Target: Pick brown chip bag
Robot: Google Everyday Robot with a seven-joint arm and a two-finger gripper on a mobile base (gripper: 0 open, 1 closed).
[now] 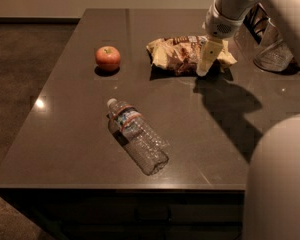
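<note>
Camera view: the dark stone-look table [60, 134] runs from a near edge low in the frame to a far edge against the pale wall, with its left edge falling away to the brown floor. The brown chip bag [172, 54] lies flat on the far half, right of centre, well in from the near and left edges. Its pale crinkled ends point left and right.

The gripper [205, 65] hangs from the arm [237, 1], which comes down from the upper right, and its pale tip is over the right part of the bag, at or just above the foil. Whether it touches cannot be told, but the gripper is spread open.

Bare tabletop lies in front of the bag and to its left — room on both those sides.

A red apple [108, 58] sits to the left of the bag, well apart from it. A clear plastic water bottle [137, 136] lies on its side nearer the front edge, cap toward the apple, also well apart from the bag.

To the right, a see-through container [272, 51] stands near the bag's right end, partly behind the arm — the closest thing on that side. The arm's shadow [230, 109] falls across the table in front of the bag. The robot's pale body [280, 184] fills the lower right corner and hides that part of the table.
</note>
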